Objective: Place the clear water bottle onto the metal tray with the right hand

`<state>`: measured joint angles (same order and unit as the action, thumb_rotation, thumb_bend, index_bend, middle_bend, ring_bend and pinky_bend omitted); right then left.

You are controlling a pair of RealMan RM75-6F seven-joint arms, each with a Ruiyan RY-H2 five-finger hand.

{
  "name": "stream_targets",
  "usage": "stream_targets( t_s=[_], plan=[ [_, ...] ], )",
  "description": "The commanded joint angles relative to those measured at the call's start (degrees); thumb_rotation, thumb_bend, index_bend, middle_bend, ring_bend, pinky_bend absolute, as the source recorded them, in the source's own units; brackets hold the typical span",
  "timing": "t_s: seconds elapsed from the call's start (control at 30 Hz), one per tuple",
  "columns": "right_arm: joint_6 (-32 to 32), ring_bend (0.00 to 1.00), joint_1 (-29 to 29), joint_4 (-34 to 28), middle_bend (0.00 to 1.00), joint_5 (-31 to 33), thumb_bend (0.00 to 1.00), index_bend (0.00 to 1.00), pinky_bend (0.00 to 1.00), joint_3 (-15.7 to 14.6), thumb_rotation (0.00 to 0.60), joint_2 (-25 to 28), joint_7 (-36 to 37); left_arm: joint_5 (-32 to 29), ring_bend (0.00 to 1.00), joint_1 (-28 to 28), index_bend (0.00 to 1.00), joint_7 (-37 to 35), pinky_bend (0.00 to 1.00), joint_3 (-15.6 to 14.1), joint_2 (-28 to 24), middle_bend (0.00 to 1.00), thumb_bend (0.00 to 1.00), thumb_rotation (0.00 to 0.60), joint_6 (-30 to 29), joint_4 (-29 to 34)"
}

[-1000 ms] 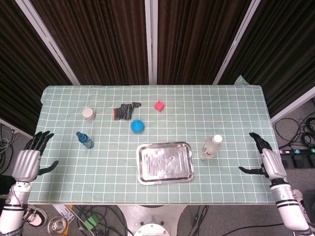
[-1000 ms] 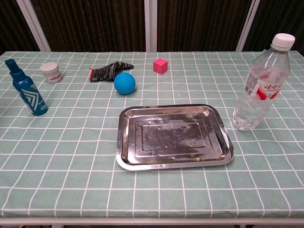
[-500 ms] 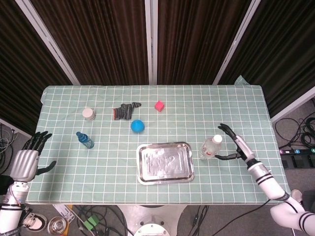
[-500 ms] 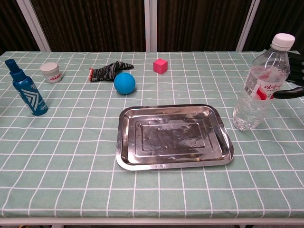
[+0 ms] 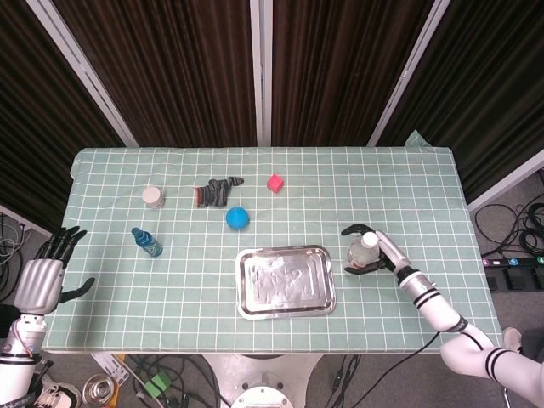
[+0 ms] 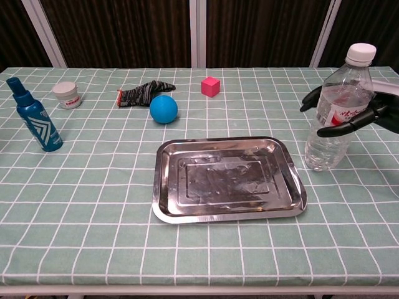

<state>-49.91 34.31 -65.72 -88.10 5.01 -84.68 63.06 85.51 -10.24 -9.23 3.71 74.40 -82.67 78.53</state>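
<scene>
— What's behind the table [image 5: 110, 161]?
— Dark curtains [image 5: 187, 68] split by pale vertical posts [image 5: 262, 72].
— And the floor?
— Grey, with black cables [image 5: 510, 225] and a power strip [image 5: 508, 262] at right.

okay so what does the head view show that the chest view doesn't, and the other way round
Only the head view shows the left hand, open beside the table's left edge, plus the right forearm, the floor cables and the table's full outline.

Only the chest view shows the red label on the clear water bottle and the white pattern on the blue spray bottle.

Both show the right hand wrapped around the water bottle beside the metal tray, with the bottle standing on the cloth.
</scene>
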Motion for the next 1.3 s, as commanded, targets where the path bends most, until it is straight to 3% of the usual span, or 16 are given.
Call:
stream_targets(
  t_s=[0.03,0.27,0.5,0.6,0.7,0.8,0.87,0.97,1.17,1.23,1.3],
  plan=[
    [0.7,0.28,0.2,-1.1,0.51,2.2,0.04,0.68,0.27,0.6,0.6,-0.5,-2.5,-0.1,0.09,0.0,0.16,-0.2,0.19,0.0,0.0,0.18,0.24,0.6,0.0,-0.1],
    [-1.7,0.31,0.1,-6.6,0.55,3.9,0.1,0.75,0.29,2.7,0.6,2.4,-4.7,0.0,0.09,0.0,0.16,-0.4,0.19,0.1,0.0,0.18,0.24,0.6,0.0,0.0],
    [-8.4,0.31,1.0,-21.5,0.55,4.7,0.1,0.75,0.31,9.6,0.6,11.0,-10.8,0.3,0.09,-0.5,0.16,0.1,0.19,0.1,0.2,0.18,0.24,0.6,0.3,0.6],
    [-10.4,0.32,-0.2,-25.0,0.55,5.8,0.1,0.75,0.32,10.1,0.6,12.8,-13.4,0.3,0.09,-0.5,0.16,0.2,0.19,0.2,0.3,0.18,0.24,0.6,0.1,0.9],
    [-8.1,0.34,-1.6,-21.6,0.56,9.4,0.1,0.77,0.35,7.4,0.6,10.7,-15.4,0.1,0.09,-0.2,0.16,0.2,0.19,0.1,0.4,0.18,0.24,0.6,0.1,0.9],
    [1.6,0.35,-0.9,-13.0,0.57,16.4,0.11,0.78,0.35,4.4,0.6,6.2,-16.0,0.0,0.09,0.0,0.16,0.0,0.19,-0.1,0.3,0.18,0.24,0.6,0.1,0.8],
    [4.8,0.34,-0.2,-10.3,0.57,18.1,0.11,0.78,0.36,4.4,0.6,4.3,-15.6,0.1,0.09,0.0,0.16,0.1,0.19,-0.2,0.2,0.18,0.24,0.6,0.1,0.7],
    [0.2,0.34,0.4,-14.0,0.57,14.1,0.11,0.78,0.36,7.3,0.6,5.1,-14.8,0.1,0.09,0.1,0.16,0.1,0.19,-0.1,-0.1,0.18,0.24,0.6,-0.1,0.9],
    [-15.2,0.35,0.2,-32.9,0.57,2.2,0.11,0.78,0.36,14.9,0.6,14.0,-15.9,0.3,0.09,-0.2,0.16,0.5,0.19,0.3,-0.3,0.18,0.24,0.6,-0.4,1.9],
    [-17.4,0.35,-0.9,-34.9,0.57,1.8,0.11,0.78,0.36,14.7,0.6,14.8,-17.4,0.3,0.09,-0.2,0.16,0.5,0.19,0.3,-0.1,0.18,0.24,0.6,-0.5,1.9],
    [-15.9,0.35,-2.0,-33.6,0.57,4.0,0.11,0.78,0.36,12.2,0.6,14.2,-18.5,0.3,0.09,-0.1,0.16,0.5,0.19,0.2,-0.1,0.18,0.24,0.6,-0.4,1.9]
  ],
)
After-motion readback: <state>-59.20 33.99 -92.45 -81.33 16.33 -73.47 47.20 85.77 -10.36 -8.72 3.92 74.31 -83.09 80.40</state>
